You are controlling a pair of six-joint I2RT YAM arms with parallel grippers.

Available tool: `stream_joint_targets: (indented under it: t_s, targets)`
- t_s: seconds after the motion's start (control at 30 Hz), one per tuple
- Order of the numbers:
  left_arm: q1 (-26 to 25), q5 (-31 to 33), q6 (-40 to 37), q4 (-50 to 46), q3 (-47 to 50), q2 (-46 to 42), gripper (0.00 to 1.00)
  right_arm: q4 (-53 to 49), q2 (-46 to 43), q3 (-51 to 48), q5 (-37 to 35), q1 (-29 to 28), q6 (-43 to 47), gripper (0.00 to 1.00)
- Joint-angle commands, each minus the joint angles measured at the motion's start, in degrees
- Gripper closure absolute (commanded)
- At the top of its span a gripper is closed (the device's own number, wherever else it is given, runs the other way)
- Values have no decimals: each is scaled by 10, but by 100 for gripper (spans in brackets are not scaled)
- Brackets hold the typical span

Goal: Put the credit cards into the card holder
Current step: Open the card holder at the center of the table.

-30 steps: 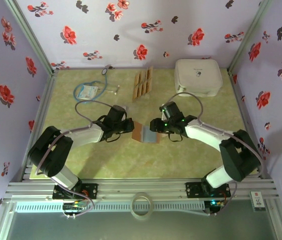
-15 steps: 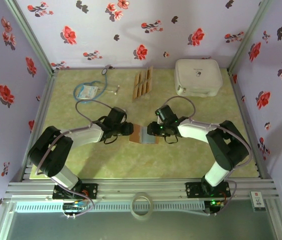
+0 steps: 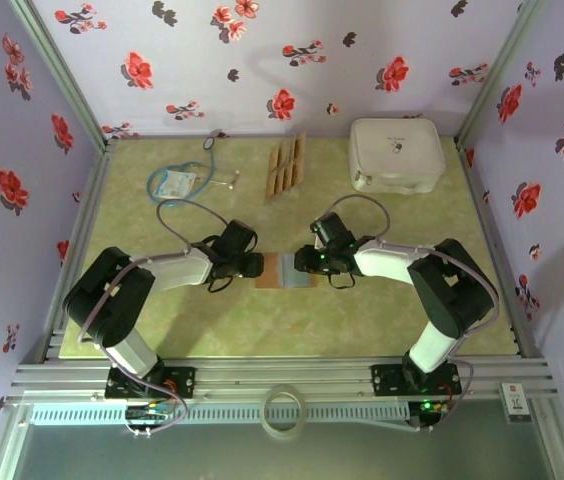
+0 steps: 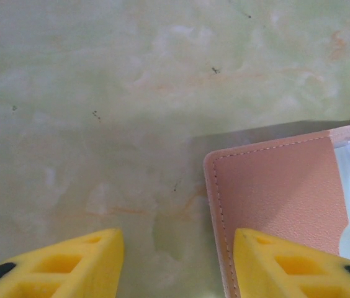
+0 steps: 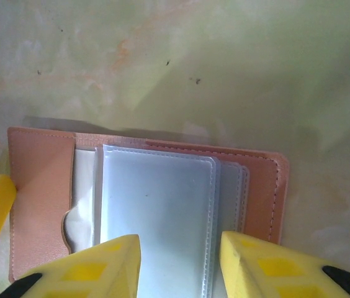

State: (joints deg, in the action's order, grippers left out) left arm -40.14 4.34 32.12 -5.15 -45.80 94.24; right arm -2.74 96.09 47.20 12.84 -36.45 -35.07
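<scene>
The card holder (image 3: 287, 270), a small reddish-brown folding wallet of leather-like stuff with clear plastic pockets inside, lay open and flat in the middle of the pale green table (image 3: 392, 310). The left gripper (image 4: 176, 248) sat low at 9 o'clock of it. Its yellow fingers were apart and held nothing. One was over the bare table and the other over the wallet's left flap. The right gripper (image 5: 178, 248) sat at 3 o'clock. Its fingers were apart too, right above the clear plastic pockets, and pinched nothing. The two seemed to be there, one at each side, so the wallet would lie spread open and not fold up. A tan-brown slotted rack lay well apart at 12 o'clock, toward the back wall, and no credit card was in the wallet. So the job looked hardly begun. A card would have to be fetched next, and the flaps might spring shut once a gripper left.
</scene>
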Motion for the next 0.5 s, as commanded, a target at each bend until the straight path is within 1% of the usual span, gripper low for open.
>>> stream_joint_targets:
  t_s: [0.0, 0.13, 0.4, 0.47]
  targets:
    - [-3, 25, -17, -6, 2, 10, 49, -27, 7, 3, -21, 0, 2, 58]
    - [-3, 26, -18, -7, 3, 7, 48, -58, -14, 25, -29, 0, 21, 52]
    - [-4, 25, -20, -12, -3, -12, 47, -140, -63, 84, -70, 0, 74, 25]
    - [-2, 25, -21, -14, -5, -13, 47, -165, -71, 100, -94, 0, 85, 14]
